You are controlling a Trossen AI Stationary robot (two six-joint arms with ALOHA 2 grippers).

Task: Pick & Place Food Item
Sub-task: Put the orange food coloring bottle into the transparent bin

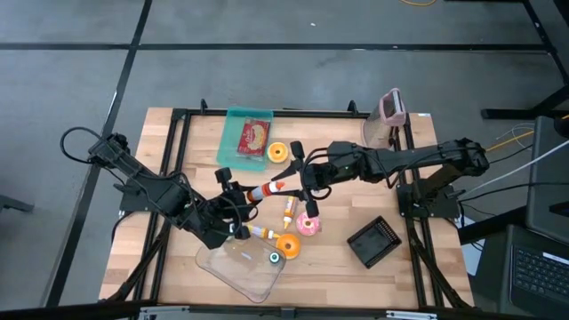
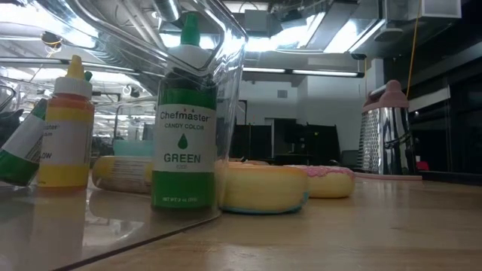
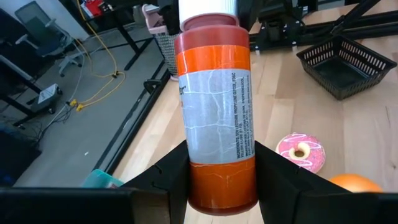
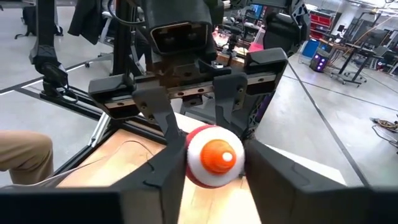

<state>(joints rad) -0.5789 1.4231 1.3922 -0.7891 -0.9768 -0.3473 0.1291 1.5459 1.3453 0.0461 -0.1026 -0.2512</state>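
Observation:
An orange sauce bottle [image 1: 267,188] with a white cap and orange tip hangs above the table's middle, between my two grippers. My left gripper [image 1: 242,194] is shut on its bottom end and my right gripper [image 1: 296,182] is closing on its cap end. In the left wrist view the bottle [image 3: 214,112] runs away from the fingers toward the right arm. In the right wrist view only the cap [image 4: 214,155] shows, with the left gripper behind it. Neither gripper shows in the low view. My left gripper pinches the bottle's lower body [image 3: 221,180] just above its base, one finger [image 3: 168,183] on each side. The fingers come from the table's left, slanting a little down, along the bottle. The bottle is lifted clear of the table, lying about level. My right gripper has the white cap [image 4: 198,163] between its two fingers [image 4: 165,171], which stand at its two sides. It comes about level from the table's right, in line with the bottle. The orange tip points straight at the wrist camera.
Below lie a yellow bottle [image 1: 289,209], a second small bottle [image 1: 260,233], a pink donut [image 1: 308,223] and an orange donut [image 1: 287,244]. A clear container [image 1: 233,267] holds a green bottle [image 2: 183,128]. A teal tray [image 1: 233,133], black basket [image 1: 378,241] and grater [image 1: 391,107] stand around.

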